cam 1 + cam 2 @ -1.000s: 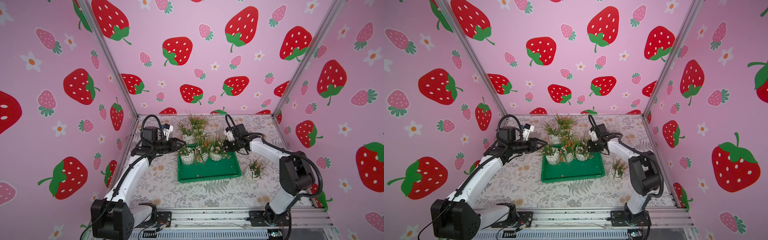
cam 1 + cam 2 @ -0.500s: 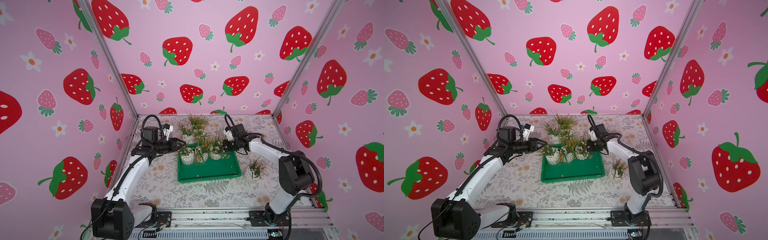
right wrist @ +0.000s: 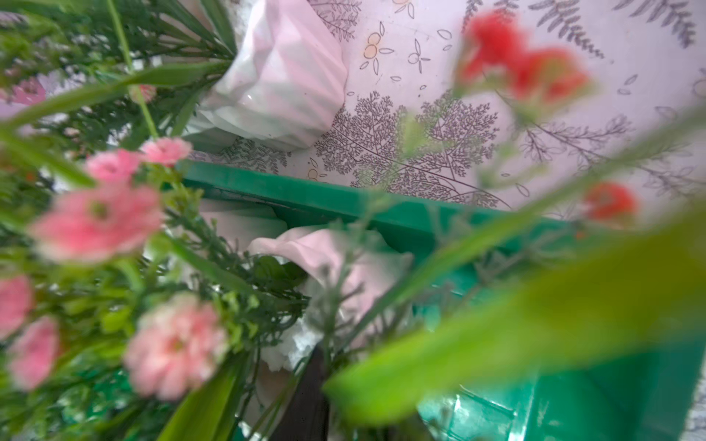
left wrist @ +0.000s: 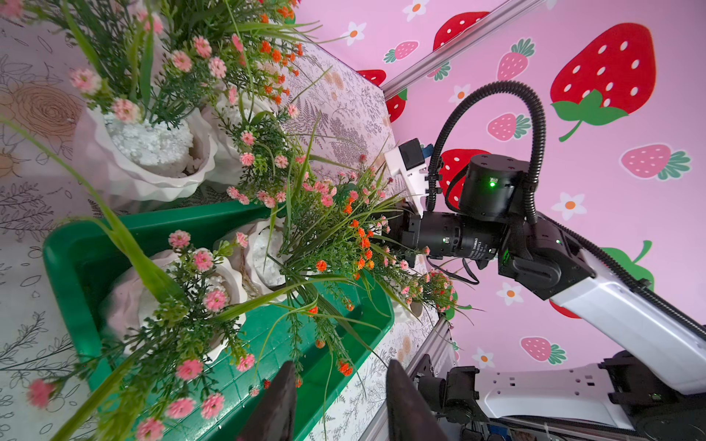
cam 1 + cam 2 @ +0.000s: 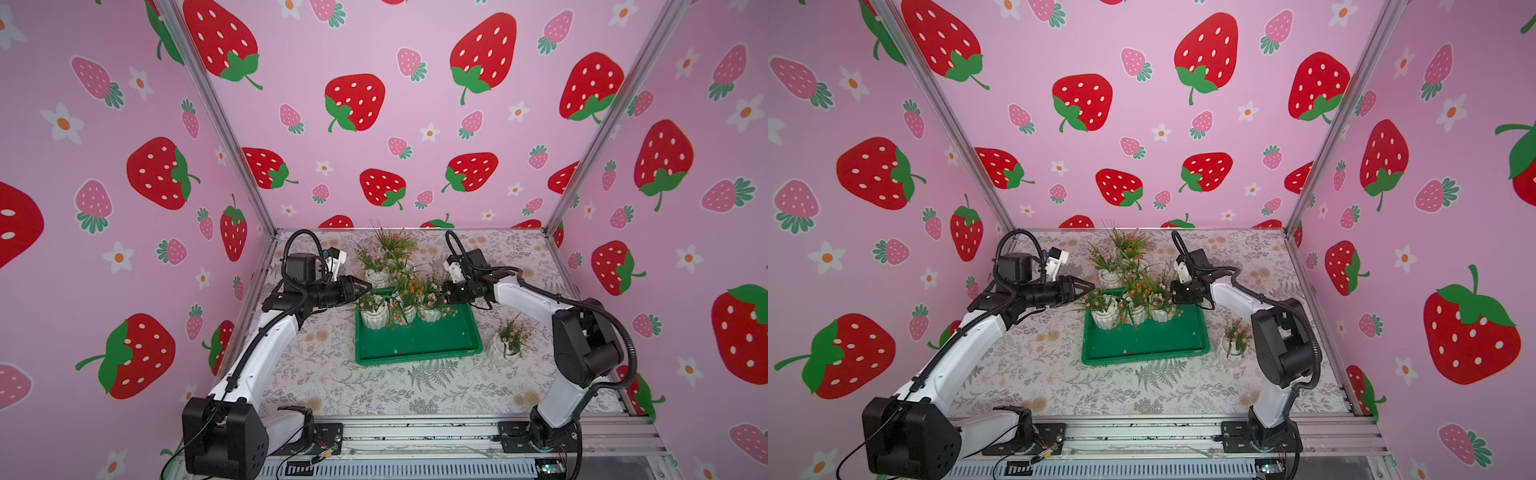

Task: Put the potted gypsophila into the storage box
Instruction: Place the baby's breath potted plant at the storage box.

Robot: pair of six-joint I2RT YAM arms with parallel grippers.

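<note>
Left wrist view: pink-flowered, white-ribbed potted gypsophila (image 4: pixel 179 298) upright inside storage box (image 4: pixel 61 263)

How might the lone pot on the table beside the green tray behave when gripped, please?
The lone pot looks hard, white and ribbed, so it is probably rigid and perhaps slippery. Its foliage rises and leans above a small base, so it may tip if pushed high.

Showing plain green on the storage box (image 5: pixel 415 343), lower centre of the frame. Pairing white ribbed pots (image 5: pixel 374 321) with green stems and pink and orange blossoms (image 5: pixel 409 286). Spreading grey ferns and tan flowers over the pale tablecloth (image 5: pixel 332 382). Scattering red and pink strawberries and white daisies across the pink walls (image 5: pixel 291 54). Wearing white shells and black joints on both arms (image 5: pixel 266 353).
</note>
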